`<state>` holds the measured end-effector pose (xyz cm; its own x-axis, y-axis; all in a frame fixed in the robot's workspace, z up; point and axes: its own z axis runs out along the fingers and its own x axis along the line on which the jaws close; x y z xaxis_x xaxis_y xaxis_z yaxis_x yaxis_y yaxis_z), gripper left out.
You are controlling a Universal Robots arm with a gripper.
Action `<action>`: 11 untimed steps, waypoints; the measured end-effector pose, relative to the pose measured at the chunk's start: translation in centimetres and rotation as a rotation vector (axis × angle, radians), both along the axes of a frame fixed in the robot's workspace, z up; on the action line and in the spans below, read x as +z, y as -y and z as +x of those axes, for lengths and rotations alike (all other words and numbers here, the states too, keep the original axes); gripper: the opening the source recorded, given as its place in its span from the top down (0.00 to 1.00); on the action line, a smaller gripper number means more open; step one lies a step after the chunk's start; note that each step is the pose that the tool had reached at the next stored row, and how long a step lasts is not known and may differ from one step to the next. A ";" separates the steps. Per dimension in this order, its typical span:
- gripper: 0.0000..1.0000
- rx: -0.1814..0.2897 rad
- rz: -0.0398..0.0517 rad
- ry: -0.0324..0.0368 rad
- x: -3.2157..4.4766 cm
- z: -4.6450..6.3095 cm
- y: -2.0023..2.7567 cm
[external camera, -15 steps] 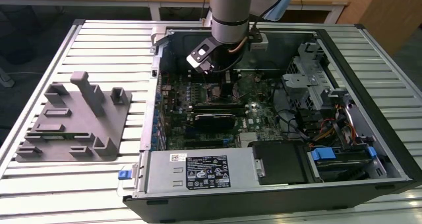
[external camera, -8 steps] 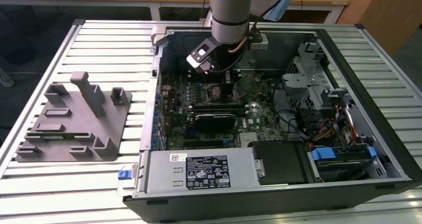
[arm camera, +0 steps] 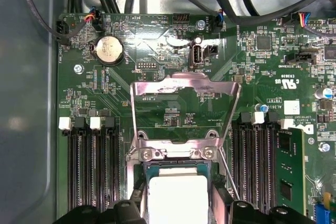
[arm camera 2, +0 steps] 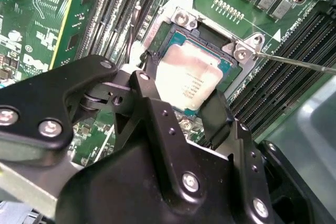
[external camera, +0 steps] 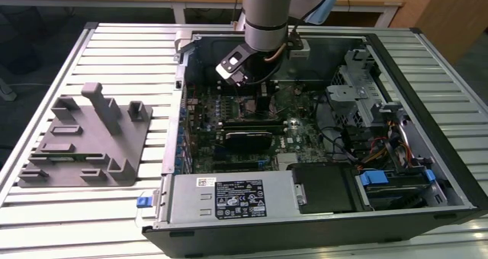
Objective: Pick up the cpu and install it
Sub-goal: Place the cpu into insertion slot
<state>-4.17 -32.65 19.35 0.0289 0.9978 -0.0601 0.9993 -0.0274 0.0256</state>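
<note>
Nearest: table (external camera: 68,213) of pale ribbed metal slats. Carries, toward the exterior view's left, a matte grey moulded fixture (external camera: 84,142) with upright posts and shallow pockets. Carries also, toward the exterior view's right, an open black computer case (external camera: 320,236), boxy, its inside exposed.

Inside the case, along the near wall: a silver sheet-metal power supply (external camera: 228,199) with a dark label, and a glossy black box (external camera: 328,187) just beside it. On the exterior view's right: grey perforated drive cages (external camera: 366,93), blue clips, bundled coloured wires. Flat on the case floor: green motherboard (external camera: 305,136), densely studded with small parts, a dark rectangular block (external camera: 248,138) near its middle.

Farther in: grey cylindrical arm (external camera: 267,13) standing over the far part of the board. In the second wrist view, matte black gripper (arm camera 2: 181,85) of bolted links, fingers (arm camera 2: 149,72) set at two opposite edges of the cpu (arm camera 2: 191,77), not yet closed on it. Square, flat, brushed silver top, green rim. Lies level within the socket (arm camera 2: 173,24) on the motherboard. By one corner, a thin steel lever (arm camera 2: 294,62) jutting sideways.

In the first wrist view, beyond the cpu (arm camera: 178,195): shiny stamped load plate (arm camera: 184,90), hinged open. Flanked by black memory slots (arm camera: 86,166), one bank holding a long green memory stick (arm camera: 290,166). Farthest: round silver coin cell (arm camera: 109,50) and black cables (arm camera: 231,3) against the grey case wall.
</note>
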 end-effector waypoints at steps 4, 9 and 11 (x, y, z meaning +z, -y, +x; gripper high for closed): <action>0.40 0.000 -0.0002 0.0000 0.28 0.0 0.00; 0.40 0.000 0.0000 0.0000 0.77 0.0 0.00; 0.40 0.000 0.0003 0.0002 0.77 0.0 0.00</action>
<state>-4.17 -32.65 20.12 0.0289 0.9978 -0.0597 0.9993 -0.0274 0.0258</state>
